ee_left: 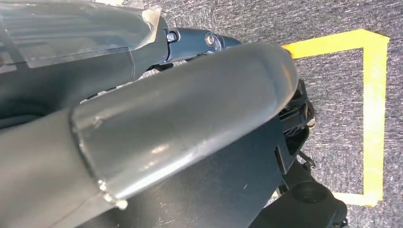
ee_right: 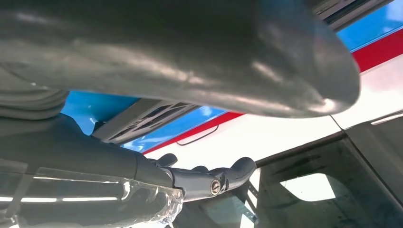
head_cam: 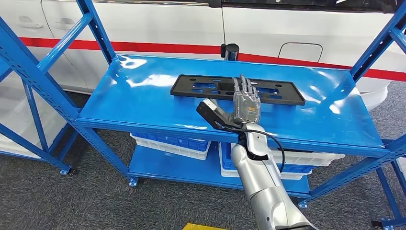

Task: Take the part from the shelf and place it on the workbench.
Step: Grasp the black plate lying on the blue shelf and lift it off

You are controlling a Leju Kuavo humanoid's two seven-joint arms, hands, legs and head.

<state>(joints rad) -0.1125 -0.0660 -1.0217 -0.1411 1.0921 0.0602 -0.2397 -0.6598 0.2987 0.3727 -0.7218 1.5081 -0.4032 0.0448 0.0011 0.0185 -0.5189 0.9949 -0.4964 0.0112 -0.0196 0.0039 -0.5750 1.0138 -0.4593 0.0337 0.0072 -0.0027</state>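
The part (head_cam: 201, 87) is a flat black slotted plate lying lengthwise in the middle of the blue shelf's top board (head_cam: 139, 103). My right hand (head_cam: 242, 106) reaches in over the front edge. Its fingers are stretched out across the plate's near edge around the middle, and the thumb sticks out to the left. It holds nothing, and I cannot tell whether the fingertips touch the plate. In the right wrist view the right hand (ee_right: 190, 57) has its fingers (ee_right: 223, 178) extended, with the white car beyond them. My left hand (ee_left: 166, 123) hangs above the carpet with nothing in it.
Blue shelf uprights (head_cam: 28, 72) and diagonal braces stand on both sides. White and blue crates (head_cam: 172, 143) sit on the lower board. A white car with a red stripe (head_cam: 287, 28) is right behind the shelf. Yellow tape (ee_left: 375, 95) marks the grey carpet.
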